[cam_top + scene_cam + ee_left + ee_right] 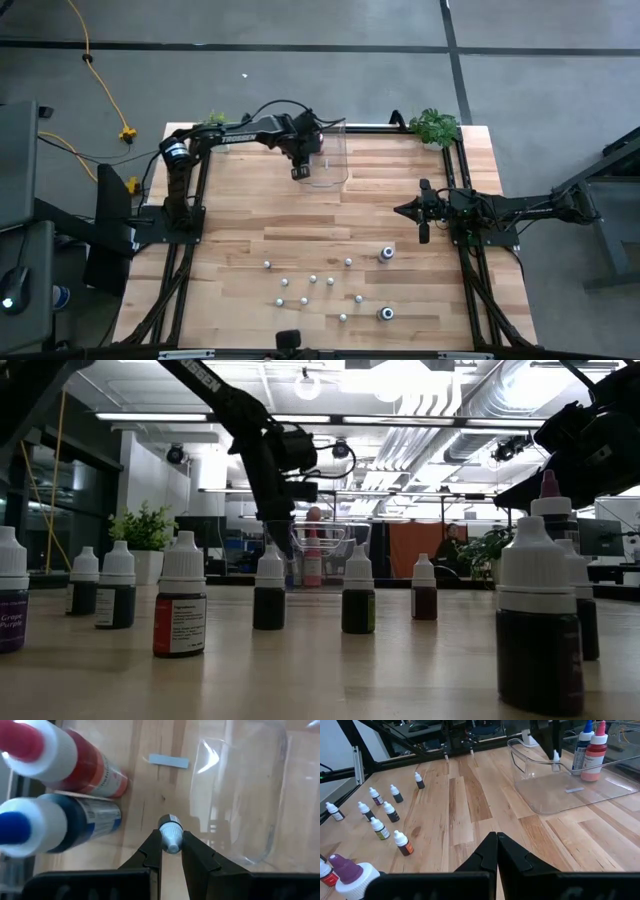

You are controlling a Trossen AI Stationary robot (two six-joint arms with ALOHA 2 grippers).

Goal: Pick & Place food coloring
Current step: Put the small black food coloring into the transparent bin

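Observation:
My left gripper (300, 168) hangs over the left end of the clear plastic bin (328, 155) at the table's far side, shut on one tiny food coloring bottle (170, 836). A red bottle (82, 767) and a blue bottle (75, 820), both larger, stand beside it in the bin. Several tiny white-capped bottles (313, 280) and two larger ones (386, 254) stand upright on the near half of the table. My right gripper (496, 840) waits shut at the table's right side, holding nothing. My left gripper pinches the tiny bottle between its two fingers (152, 847), which point steeply down. The bottle's dark body sticks out past the fingertips. The bottle hangs clear above the bin's floor (555, 756). Its pale ribbed cap lies between the fingers.
A small pale label (169, 761) lies on the bin's floor. A potted plant (434, 126) stands at the far right corner and another (214, 120) at the far left. Bare wood lies between the bin and the row of bottles.

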